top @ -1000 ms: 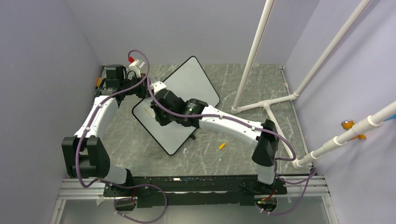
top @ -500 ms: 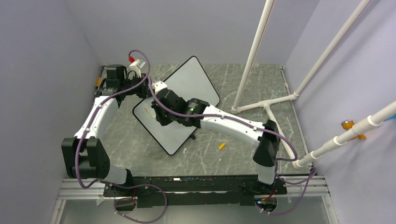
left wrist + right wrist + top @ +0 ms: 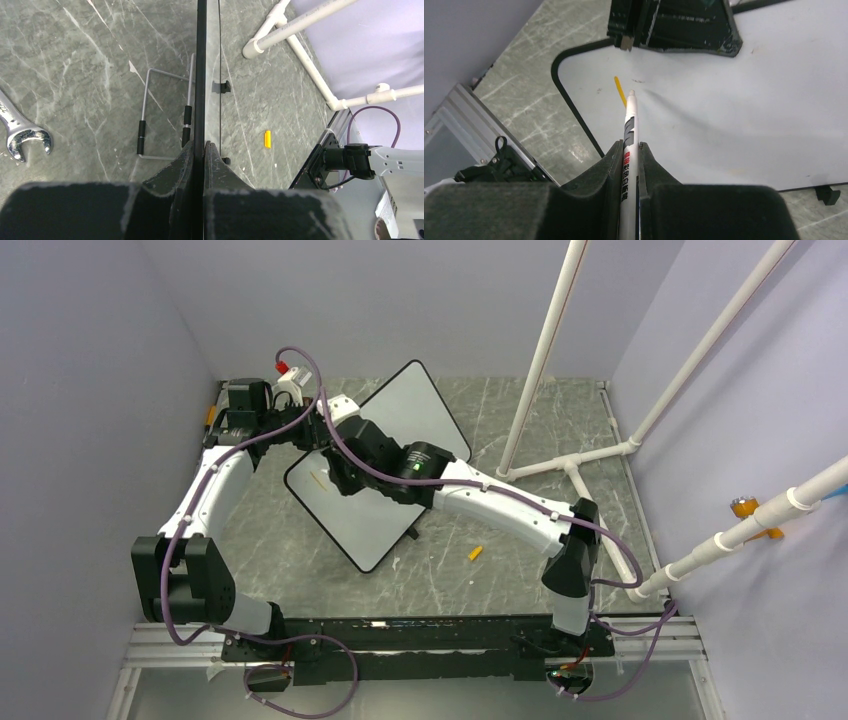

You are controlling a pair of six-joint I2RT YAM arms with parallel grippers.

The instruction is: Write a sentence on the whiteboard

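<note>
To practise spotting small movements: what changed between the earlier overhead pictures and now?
The right gripper, shut on the marker, moved slightly upward over the whiteboard. The left gripper, clamped on the whiteboard's edge, the whiteboard itself and the yellow cap stayed put.

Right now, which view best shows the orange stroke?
Right wrist: the orange stroke lies close and clear beside the marker. Top external shows it only as a tiny speck; left wrist sees the whiteboard edge-on only.

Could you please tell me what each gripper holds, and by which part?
The left gripper clamps the large white black-framed whiteboard by its edge; the right gripper grips the slim white marker pen by its barrel.
</note>
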